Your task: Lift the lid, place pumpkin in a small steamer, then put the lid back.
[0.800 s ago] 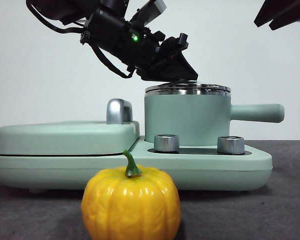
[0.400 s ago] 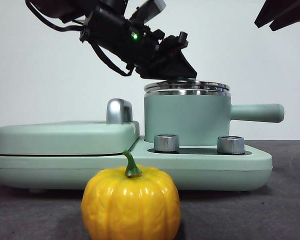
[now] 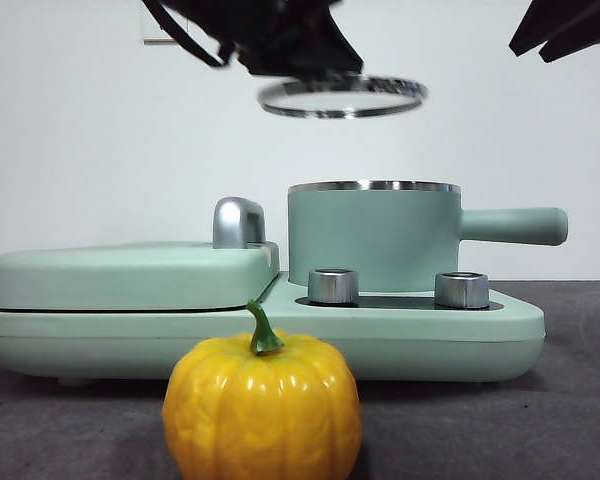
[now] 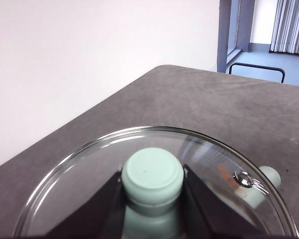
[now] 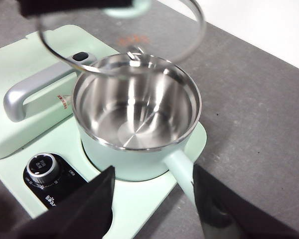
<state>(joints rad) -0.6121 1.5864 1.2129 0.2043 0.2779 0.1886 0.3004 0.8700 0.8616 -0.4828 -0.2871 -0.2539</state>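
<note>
Overhead, left claw (image 4: 152, 199) clamped on lid (image 4: 89, 169) knob, right claw (image 5: 152, 191) apart.

I seem to be in a lab or office test room: a grey felt-covered surface (image 4: 199, 99) against a bare white wall (image 4: 89, 59), with curtained windows (image 4: 289, 25) beyond.

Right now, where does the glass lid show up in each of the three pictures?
Front view: the lid hangs high in the air above the small steamer, held from above by the left gripper.
Left wrist view: the lid fills the lower part, its knob clamped between the jaws.
Right wrist view: the lid floats at the upper edge, over the open steamer.
Shared landmark: the steamer's long handle.
</note>
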